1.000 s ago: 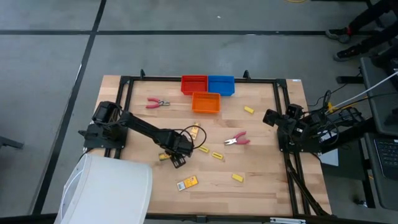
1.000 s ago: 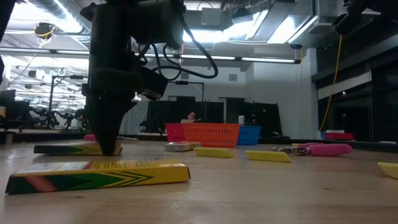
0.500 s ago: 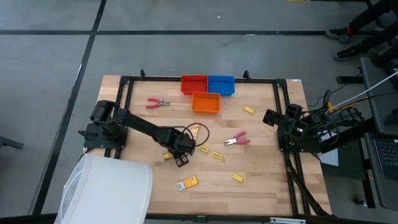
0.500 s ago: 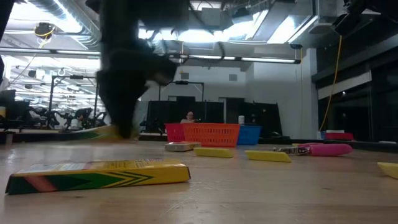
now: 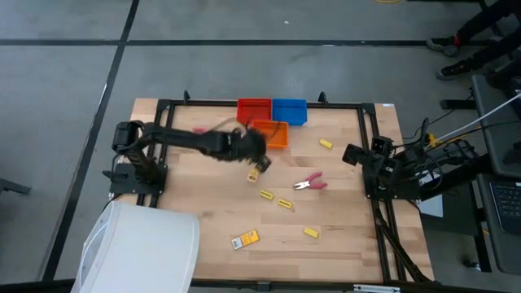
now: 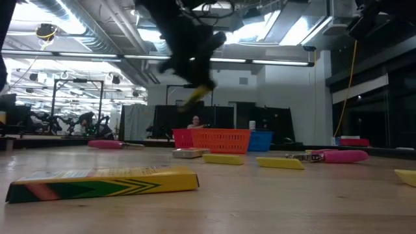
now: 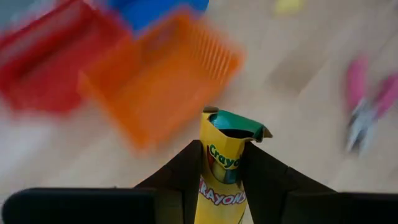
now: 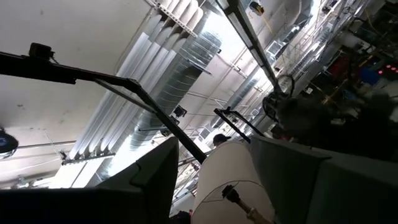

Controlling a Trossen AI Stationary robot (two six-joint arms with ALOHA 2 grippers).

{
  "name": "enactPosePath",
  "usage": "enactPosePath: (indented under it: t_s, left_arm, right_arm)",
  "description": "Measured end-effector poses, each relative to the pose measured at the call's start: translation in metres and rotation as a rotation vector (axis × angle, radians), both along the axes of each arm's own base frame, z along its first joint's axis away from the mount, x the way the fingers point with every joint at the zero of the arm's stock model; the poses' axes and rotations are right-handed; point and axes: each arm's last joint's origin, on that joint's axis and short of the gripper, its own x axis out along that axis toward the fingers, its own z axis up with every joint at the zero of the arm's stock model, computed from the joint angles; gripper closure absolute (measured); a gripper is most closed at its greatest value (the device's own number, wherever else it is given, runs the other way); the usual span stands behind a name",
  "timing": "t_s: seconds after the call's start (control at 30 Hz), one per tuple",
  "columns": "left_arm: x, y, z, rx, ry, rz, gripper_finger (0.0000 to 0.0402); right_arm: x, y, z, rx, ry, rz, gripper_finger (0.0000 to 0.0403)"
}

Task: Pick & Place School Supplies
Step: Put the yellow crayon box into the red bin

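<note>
A yellow crayon box with a green open flap sits between the fingers of my left gripper, which is shut on it. In the high view my left gripper is in the air next to the orange bin, and another box lies on the table below it. A second crayon box lies flat near the front edge. Pink-handled pliers and small yellow blocks lie on the table. My right gripper stands open at the right edge, pointing up. My left gripper pinches the crayon box by its two narrow long sides, one finger on each side, along the box. The flap end reaches out past the fingertips. The fingers slant down toward the far side. The box hangs tilted, clear of the table.
Red and blue bins stand at the far edge behind the orange one. Another pink-handled tool lies at the far left, partly under the arm. More yellow blocks are scattered. A white shape covers the near left corner.
My left gripper has lifted the crayon box off the table at the middle left. It has swung up and toward the far edge to a spot beside the orange bin, tipping from pointing straight down to a slant. The box has come clear of the table with it.
</note>
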Motion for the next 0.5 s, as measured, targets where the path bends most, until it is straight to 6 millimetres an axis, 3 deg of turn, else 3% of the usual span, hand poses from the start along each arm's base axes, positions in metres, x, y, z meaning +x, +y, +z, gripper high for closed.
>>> enactPosePath:
  t_s: [0.13,0.27,0.5]
  left_arm:
    - [0.012,0.042,0.010,0.031,-0.171,-0.053,0.0302]
    - [0.012,0.090,0.008,0.053,-0.257,-0.071,0.0302]
    - [-0.002,0.146,-0.013,-0.009,-0.267,0.144,0.0302]
  right_arm:
    - [0.000,-0.001,0.000,0.012,0.004,-0.019,0.0198]
    - [0.001,-0.001,-0.001,0.017,0.014,-0.048,0.0198]
    - [0.002,-0.003,-0.003,0.008,0.053,-0.135,0.0197]
